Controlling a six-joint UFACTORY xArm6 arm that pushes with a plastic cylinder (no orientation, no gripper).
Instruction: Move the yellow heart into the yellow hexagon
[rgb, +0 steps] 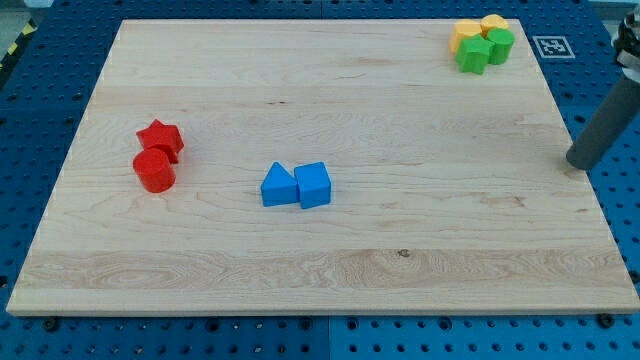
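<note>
Two yellow blocks sit side by side at the board's top right corner, one on the left (466, 35) and one on the right (494, 23). They touch, and I cannot tell which is the heart and which the hexagon. Two green blocks (474, 56) (499, 45) press against them from below. My tip (577, 163) rests at the board's right edge, well below and to the right of this cluster, touching no block. The dark rod slants up towards the view's right.
A red star (160, 137) and a red cylinder (154, 171) sit together at the left. A blue triangle (279, 186) and a blue cube (313, 185) touch near the middle. The wooden board (400, 270) lies on a blue perforated table.
</note>
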